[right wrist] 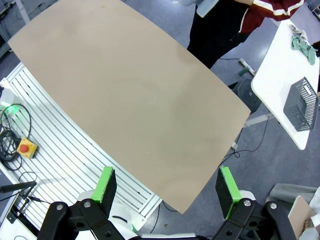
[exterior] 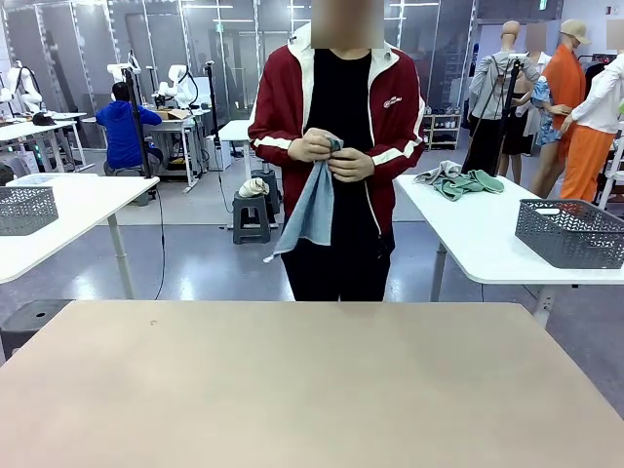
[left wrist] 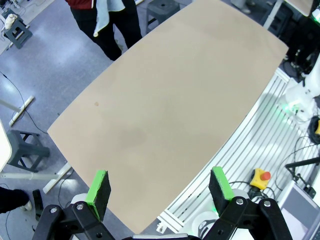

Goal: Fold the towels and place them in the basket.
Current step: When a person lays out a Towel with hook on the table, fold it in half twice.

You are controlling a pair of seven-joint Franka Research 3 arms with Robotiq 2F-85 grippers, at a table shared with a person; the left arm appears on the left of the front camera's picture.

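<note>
Left tool (left wrist: pixel 159 172), right tool (right wrist: pixel 166 171): spread, empty | pale blue towel (exterior: pixel 310 205) with person (exterior: pixel 390 107) | risk: lands crumpled, hampering fold

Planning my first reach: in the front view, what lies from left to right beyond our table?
A dark mesh basket on the left white table → pale blue towel in the person's hands → green and grey cloths on the right white table → second mesh basket on that table.
</note>
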